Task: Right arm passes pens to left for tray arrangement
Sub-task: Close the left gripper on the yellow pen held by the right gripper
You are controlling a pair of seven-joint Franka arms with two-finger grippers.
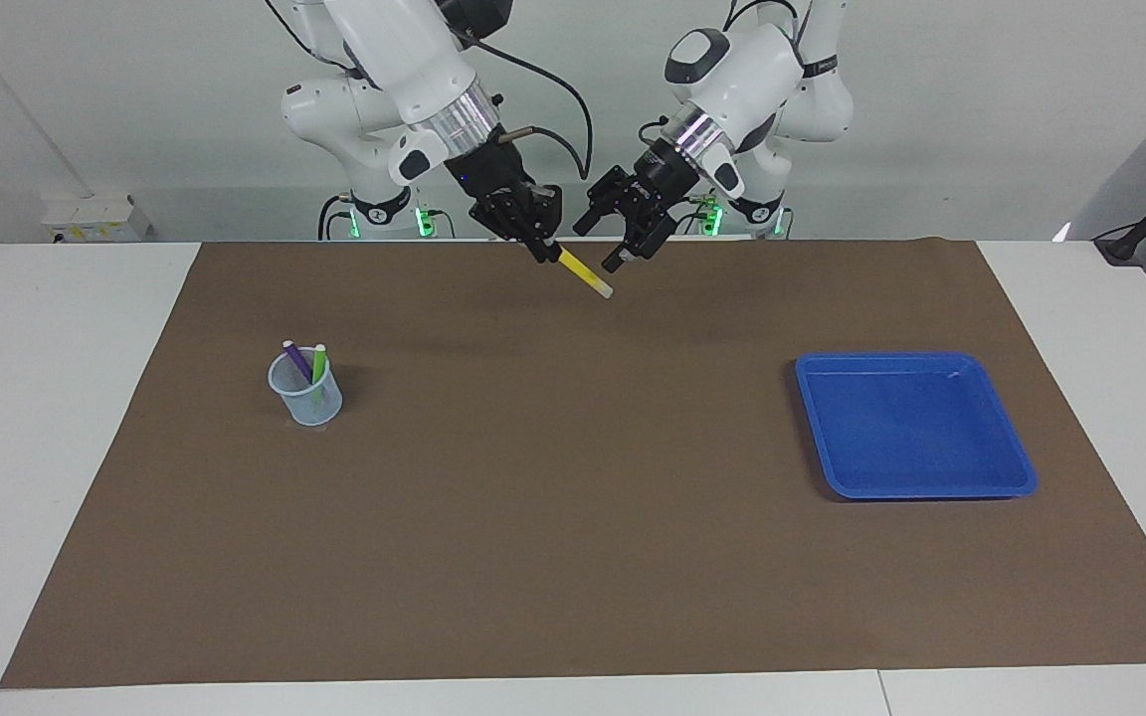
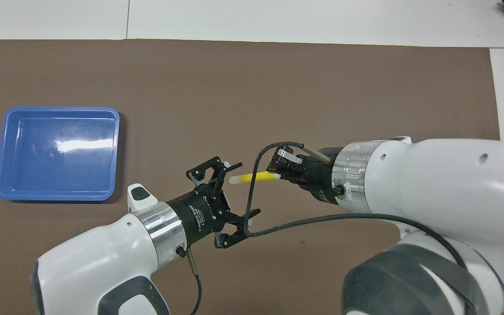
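Two black grippers raised over the robots' edge of the brown rectangular table mat (image 1: 573, 477), tips close together. Right gripper (image 1: 543, 249) clenched on the slim yellow marker pen (image 1: 583, 273), whitish end slanting down toward the left gripper (image 1: 601, 241). Left gripper spread wide, holding nothing, the pen's tip just beside one finger (image 2: 234, 166). Farther out on that mat, toward the right arm's end: small pale blue mesh cup (image 1: 306, 390), upright, holding the purple marker pen (image 1: 296, 360) and the green marker pen (image 1: 318, 366). Farther still on the mat, toward the left arm's end: shallow bright blue plastic tray (image 1: 916, 487), well apart from the cup.
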